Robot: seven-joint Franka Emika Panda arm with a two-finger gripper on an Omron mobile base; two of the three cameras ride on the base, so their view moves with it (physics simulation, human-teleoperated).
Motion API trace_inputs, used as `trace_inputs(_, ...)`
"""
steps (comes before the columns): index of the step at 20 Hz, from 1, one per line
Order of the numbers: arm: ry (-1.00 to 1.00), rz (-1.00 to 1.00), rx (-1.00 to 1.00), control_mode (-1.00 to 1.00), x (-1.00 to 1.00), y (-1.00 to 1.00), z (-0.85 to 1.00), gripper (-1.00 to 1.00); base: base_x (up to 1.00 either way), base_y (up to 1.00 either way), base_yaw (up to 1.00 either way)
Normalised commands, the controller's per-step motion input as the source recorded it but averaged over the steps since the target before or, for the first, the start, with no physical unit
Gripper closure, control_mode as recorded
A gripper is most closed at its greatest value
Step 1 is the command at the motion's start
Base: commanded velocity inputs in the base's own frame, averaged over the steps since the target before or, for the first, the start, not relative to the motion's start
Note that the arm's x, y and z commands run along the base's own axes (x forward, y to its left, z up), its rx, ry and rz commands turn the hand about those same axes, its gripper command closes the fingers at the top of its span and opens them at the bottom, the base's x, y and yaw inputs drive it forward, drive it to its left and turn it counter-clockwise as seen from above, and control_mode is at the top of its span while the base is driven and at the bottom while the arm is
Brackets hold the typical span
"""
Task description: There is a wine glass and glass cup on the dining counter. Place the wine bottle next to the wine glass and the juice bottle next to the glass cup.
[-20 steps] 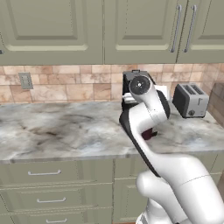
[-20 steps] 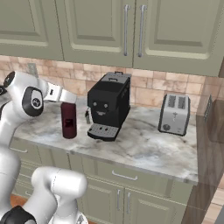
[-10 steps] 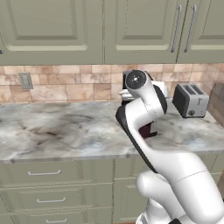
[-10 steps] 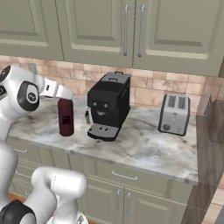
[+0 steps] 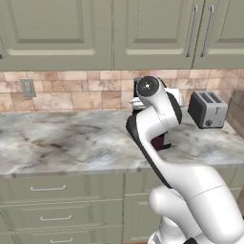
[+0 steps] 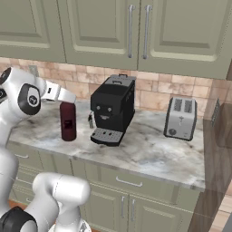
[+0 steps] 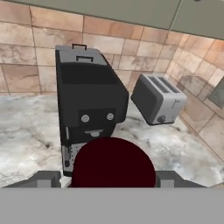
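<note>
The juice bottle (image 6: pixel 68 121), a tall dark maroon container, stands upright on the marble worktop (image 6: pixel 145 154), just left of the black coffee machine. My gripper (image 6: pixel 67 103) comes down on it from above, shut on its top. In the hand view the bottle's round maroon top (image 7: pixel 113 162) fills the space between the two fingertips of the gripper (image 7: pixel 109 180). From the left base view a strip of the juice bottle (image 5: pixel 159 141) shows behind my forearm. The wine bottle, wine glass, glass cup and dining counter are out of view.
A black coffee machine (image 6: pixel 112 110) stands close to the right of the bottle. A silver toaster (image 6: pixel 181 118) sits further right. Green wall cabinets (image 6: pixel 136 31) hang above the tiled backsplash, and a wooden panel (image 6: pixel 217 149) bounds the worktop's right end.
The arm's upper joints have turned and swung while the hand stayed on the juice bottle. The bottle has shifted very slightly left and up.
</note>
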Motion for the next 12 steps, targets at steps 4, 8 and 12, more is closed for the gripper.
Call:
trace_inputs(4, 0.0, 0.0, 0.0, -1.0, 0.0, 0.0, 0.0, 1.0, 0.0, 0.0, 0.0)
trace_inputs(8, 0.0, 0.0, 0.0, 1.0, 0.0, 0.0, 0.0, 1.0, -0.04, 0.0, 0.0)
trace_inputs(12, 0.0, 0.0, 0.0, 1.0, 0.0, 0.0, 0.0, 1.0, -0.54, 0.07, 0.11)
